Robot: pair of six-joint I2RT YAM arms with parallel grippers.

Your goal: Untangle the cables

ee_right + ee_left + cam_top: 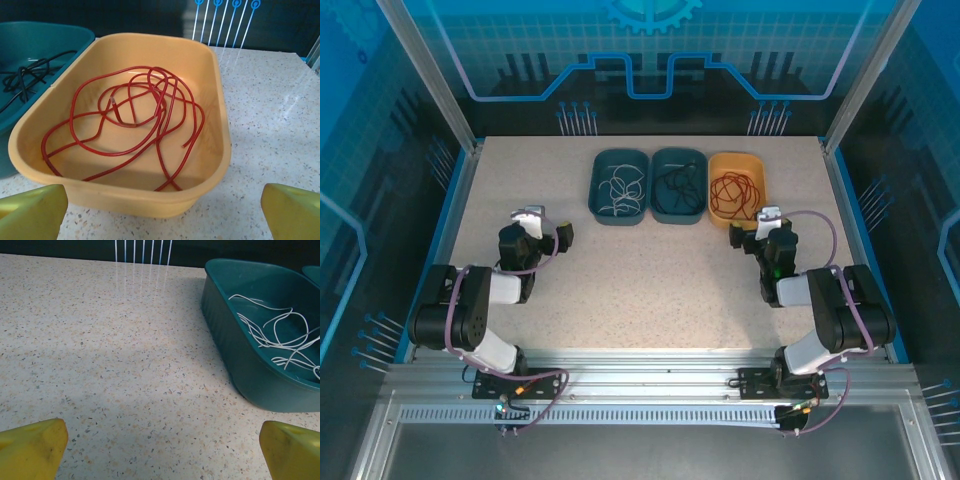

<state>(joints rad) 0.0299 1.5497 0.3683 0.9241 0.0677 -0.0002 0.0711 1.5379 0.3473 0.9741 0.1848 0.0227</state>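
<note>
At the worktop's (640,290) far edge, white cable (272,342), black cable (22,75) and red cable (160,105) lie in separate trays (595,170): light, limp loops, best pinched at a raised strand. Left fingers (30,450) and right fingers (30,210) gape wide, empty.

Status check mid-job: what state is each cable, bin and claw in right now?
white cable: loose coils, alone in the left teal bin
black cable: loosely coiled, alone in the middle teal bin
red cable: loose loops, alone in the yellow bin
left claw: open, empty, above the table
right claw: open, empty, facing the yellow bin
</note>
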